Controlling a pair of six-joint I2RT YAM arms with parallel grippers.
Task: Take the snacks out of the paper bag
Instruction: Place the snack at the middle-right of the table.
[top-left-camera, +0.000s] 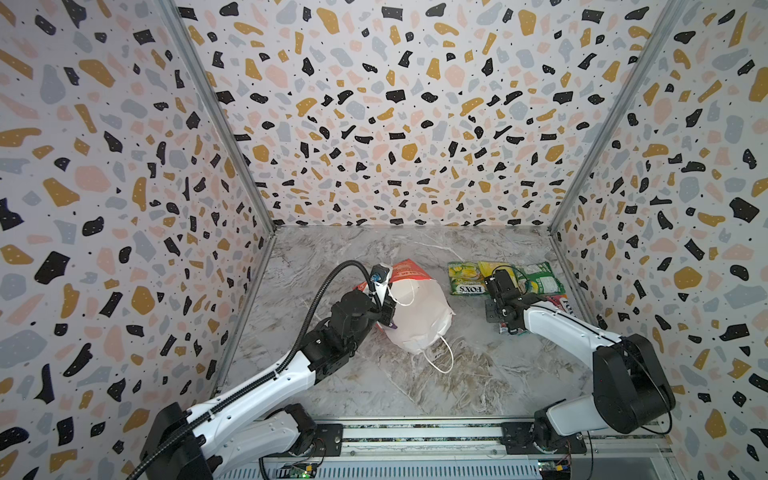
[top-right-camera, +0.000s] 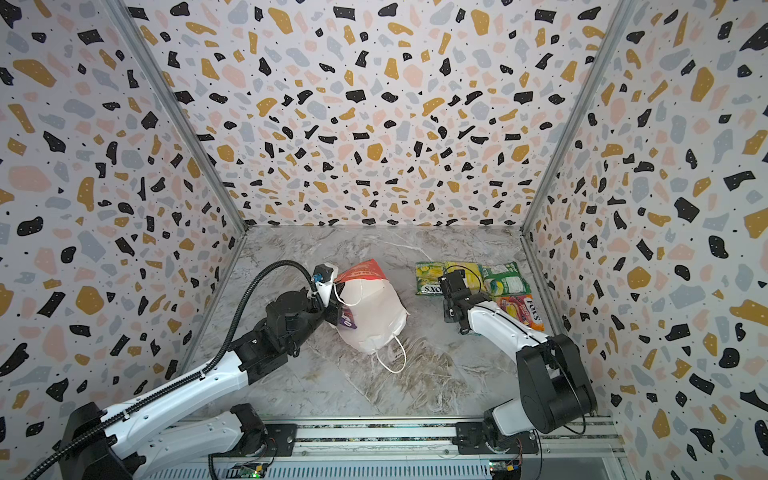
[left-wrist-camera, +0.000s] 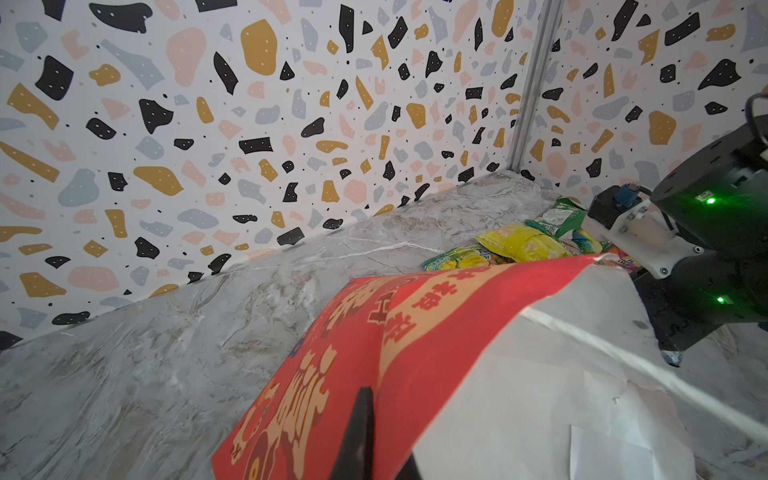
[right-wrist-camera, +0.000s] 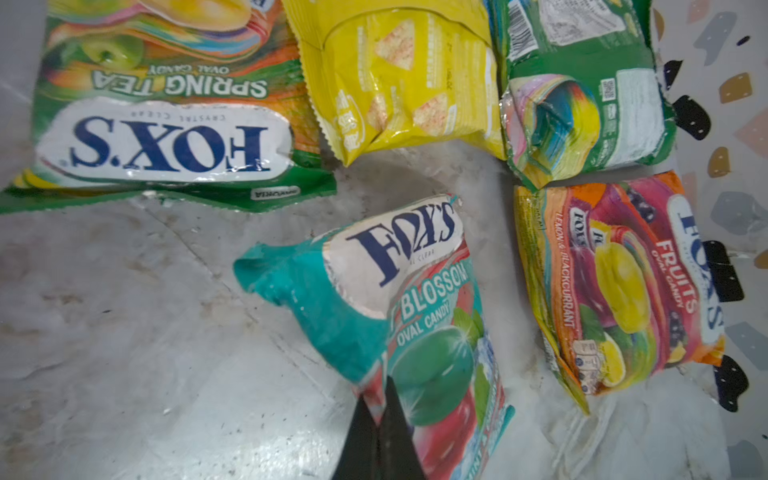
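Marble tabletop (top-left-camera: 478, 374): at frame centre my left gripper (top-left-camera: 387, 311) pinches the red paper gift bag (top-left-camera: 419, 320) by its rim. Rightward, my right gripper (right-wrist-camera: 375, 395) pinches a teal glossy candy packet (right-wrist-camera: 353, 307).

The paper bag (top-left-camera: 419, 309) lies on its side in the middle of the surface (top-left-camera: 478, 382). It is crumpled, with its white side up, its red, gold-lettered face (left-wrist-camera: 332, 374) at the far end and a white cord handle (top-left-camera: 442, 357) trailing nearer. Well to its right, four snacks lie flat in a cluster: a green Spring Tea packet (right-wrist-camera: 166, 137), a yellow packet (right-wrist-camera: 399, 83), a green packet lying back-up (right-wrist-camera: 582, 95) and an orange Fruits packet (right-wrist-camera: 623, 286). Beside them a teal Blossom packet (right-wrist-camera: 395, 299) sits tilted.
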